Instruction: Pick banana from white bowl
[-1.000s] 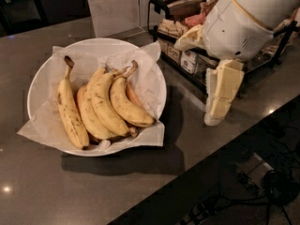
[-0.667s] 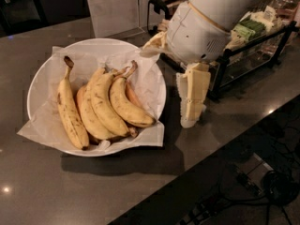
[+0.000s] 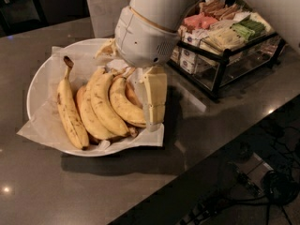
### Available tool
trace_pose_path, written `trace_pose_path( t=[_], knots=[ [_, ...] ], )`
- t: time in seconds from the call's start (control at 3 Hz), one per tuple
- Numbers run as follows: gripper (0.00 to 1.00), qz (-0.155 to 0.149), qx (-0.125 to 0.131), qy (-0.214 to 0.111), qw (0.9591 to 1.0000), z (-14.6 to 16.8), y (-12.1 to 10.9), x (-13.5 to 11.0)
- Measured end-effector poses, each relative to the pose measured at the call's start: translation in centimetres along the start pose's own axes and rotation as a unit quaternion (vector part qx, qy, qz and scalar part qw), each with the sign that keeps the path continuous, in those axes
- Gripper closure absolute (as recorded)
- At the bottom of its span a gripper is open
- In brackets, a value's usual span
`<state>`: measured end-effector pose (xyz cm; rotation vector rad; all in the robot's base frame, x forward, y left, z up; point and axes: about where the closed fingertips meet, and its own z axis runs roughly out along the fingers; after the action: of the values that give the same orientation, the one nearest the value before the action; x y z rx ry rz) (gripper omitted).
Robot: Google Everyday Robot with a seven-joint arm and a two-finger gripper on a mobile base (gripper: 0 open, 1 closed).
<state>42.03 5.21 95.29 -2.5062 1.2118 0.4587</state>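
The white bowl (image 3: 42,78), lined with crumpled white paper, sits left of centre on the dark counter and holds several bananas. The short, curved, freckled banana (image 3: 123,104) lies at the right of the bunch. A long slim banana (image 3: 69,112) lies apart at the left, and two longer ones (image 3: 98,107) lie between. My gripper (image 3: 154,118) hangs from the big white arm housing (image 3: 145,32) over the bowl's right side. Its cream tip reaches down just right of the short banana, close to or touching its end. The housing leaves most of the bananas' stems in view.
A black wire rack (image 3: 225,55) full of snack packets stands to the right of the bowl, close to the arm. A white upright object (image 3: 105,6) stands behind the bowl. The counter's front edge runs diagonally at lower right, with cables (image 3: 276,186) on the floor below.
The arm has swung left from beside the rack to over the bowl's right side, and the gripper now hangs by the short banana. The bananas have not moved.
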Motion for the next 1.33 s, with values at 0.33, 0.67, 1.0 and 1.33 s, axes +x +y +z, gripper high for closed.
trace_pose_path(
  t=[0.33,0.67,1.0,1.33],
  knots=[
    [0.00,-0.012,-0.016,0.019,0.9996,1.61,-0.66,-1.02],
    [0.00,-0.014,-0.009,0.019,0.9997,1.67,-1.04,-1.21],
    [0.17,-0.014,-0.008,0.019,0.9997,1.67,-1.04,-1.21],
    [0.41,-0.014,-0.008,0.019,0.9997,1.67,-1.04,-1.21]
  ],
)
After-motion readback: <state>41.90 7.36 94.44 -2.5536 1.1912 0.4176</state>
